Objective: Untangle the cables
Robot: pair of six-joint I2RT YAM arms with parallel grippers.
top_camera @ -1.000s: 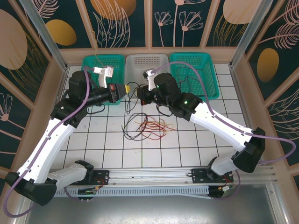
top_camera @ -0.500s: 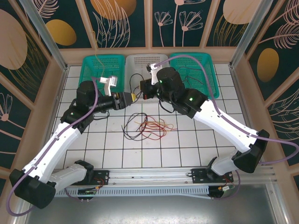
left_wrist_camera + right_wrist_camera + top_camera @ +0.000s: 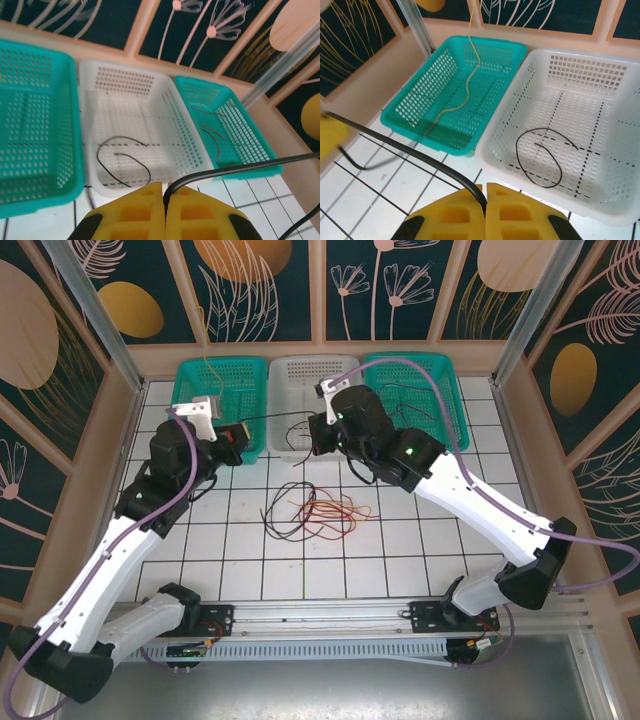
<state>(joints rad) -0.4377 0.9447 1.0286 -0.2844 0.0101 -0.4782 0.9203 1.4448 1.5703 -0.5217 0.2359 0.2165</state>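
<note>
White-tiled desk [image 3: 420, 550] fills the top view, with three baskets along its upper edge: a teal basket [image 3: 195, 375] at upper left, a white basket [image 3: 310, 370] in the middle and a second teal basket [image 3: 450, 405] at upper right. Over the lower part of the left two, the left claw [image 3: 164, 192] and right claw [image 3: 485, 192] are each clamped on one black cable [image 3: 278, 419], pulled straight between them. Loose cables [image 3: 320, 510] — red, black, orange — lie tangled at frame centre.

The white basket [image 3: 590, 72] and teal basket [image 3: 420, 105] are perforated plastic, the teal with a slight sheen. The black cable [image 3: 240, 169] has a smooth, faintly glossy sheath. The right end effector [image 3: 485, 192] has yellow pads [image 3: 455, 217] that look matt, perhaps rubbery. The table [image 3: 250, 560] is glossy white tile.
</note>
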